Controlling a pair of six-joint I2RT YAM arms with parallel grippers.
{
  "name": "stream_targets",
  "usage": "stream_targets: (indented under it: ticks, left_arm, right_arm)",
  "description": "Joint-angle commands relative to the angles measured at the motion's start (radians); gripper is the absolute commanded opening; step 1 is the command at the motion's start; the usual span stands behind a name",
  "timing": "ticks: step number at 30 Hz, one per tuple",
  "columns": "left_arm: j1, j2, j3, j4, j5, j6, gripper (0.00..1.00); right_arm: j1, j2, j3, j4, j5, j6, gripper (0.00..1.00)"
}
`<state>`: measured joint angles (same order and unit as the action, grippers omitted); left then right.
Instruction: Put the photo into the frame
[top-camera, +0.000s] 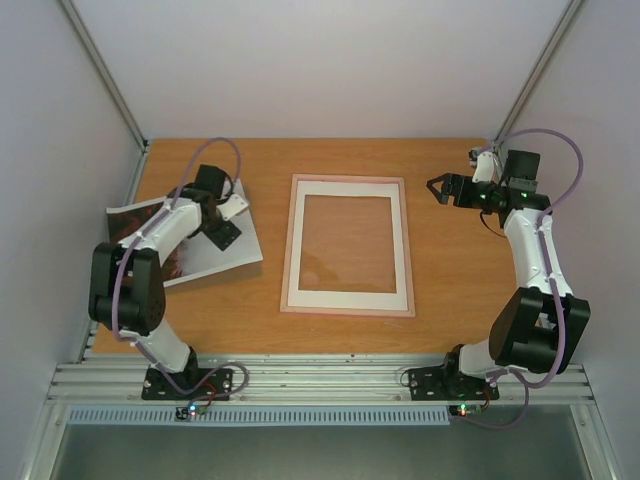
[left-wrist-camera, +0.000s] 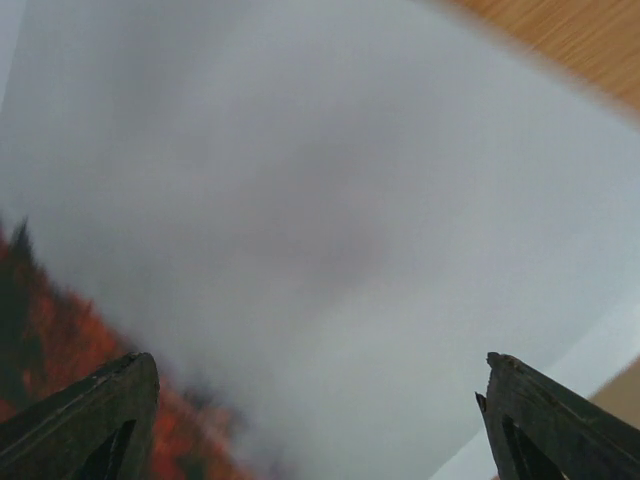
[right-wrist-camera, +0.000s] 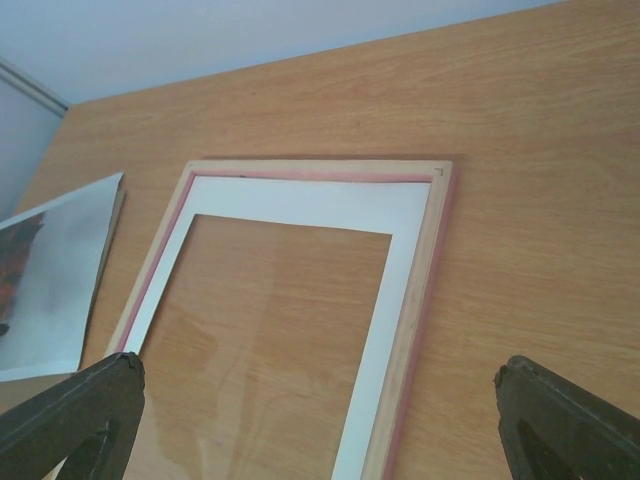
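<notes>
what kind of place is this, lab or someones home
Probably a robot lab test cell, not a home: plain white walls box in a wooden table, the left arm and right arm are bolted to aluminium rails, and a frame and photo are laid out.

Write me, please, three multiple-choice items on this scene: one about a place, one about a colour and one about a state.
1. Where does the photo lie?
A. left of the frame, beneath the left gripper
B. inside the frame
C. right of the frame

2. What colour is the frame's narrow rim?
A. black
B. green
C. pink

3. How is the right gripper?
A. shut on the photo
B. open and empty
C. shut on the frame

Key:
1 A: the top view shows the photo left of the frame, under that gripper.
2 C: the rim shows pink in the top and right wrist views.
3 B: its jaws stand wide apart with nothing between them.
</notes>
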<state>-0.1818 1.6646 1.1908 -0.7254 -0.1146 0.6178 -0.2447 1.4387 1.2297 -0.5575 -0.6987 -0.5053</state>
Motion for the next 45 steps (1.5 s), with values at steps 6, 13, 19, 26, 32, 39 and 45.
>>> stream_targets:
  ticks: [6,13,19,26,32,39,45]
  left_arm:
    - [0.322,-0.200,-0.260,0.103,-0.208,0.299,0.89]
    - [0.533,-0.296,-0.402,0.355,-0.312,0.713,0.89]
    - [0.603,-0.326,-0.509,0.504,-0.315,0.925,0.91]
    - [0.671,-0.230,-0.541,0.588,-0.375,1.070,0.93]
    - [0.703,-0.220,-0.644,0.690,-0.370,1.241,0.97]
    - [0.706,-0.151,-0.684,0.789,-0.387,1.301,0.99]
    - [0.678,-0.187,-0.725,0.701,-0.295,1.318,0.90]
  right_arm:
    - [0.008,-0.042,-0.033,0.033,-0.026,0.016,0.95]
    - [0.009,-0.032,-0.039,0.053,-0.042,0.030,0.95]
    - [0.009,-0.027,-0.050,0.067,-0.052,0.038,0.95]
    - [0.008,-0.030,-0.044,0.065,-0.046,0.036,0.96]
    - [0.007,-0.032,-0.046,0.057,-0.041,0.041,0.96]
    - [0.006,-0.031,-0.042,0.051,-0.036,0.036,0.96]
    - [0.005,-0.024,-0.041,0.051,-0.036,0.036,0.95]
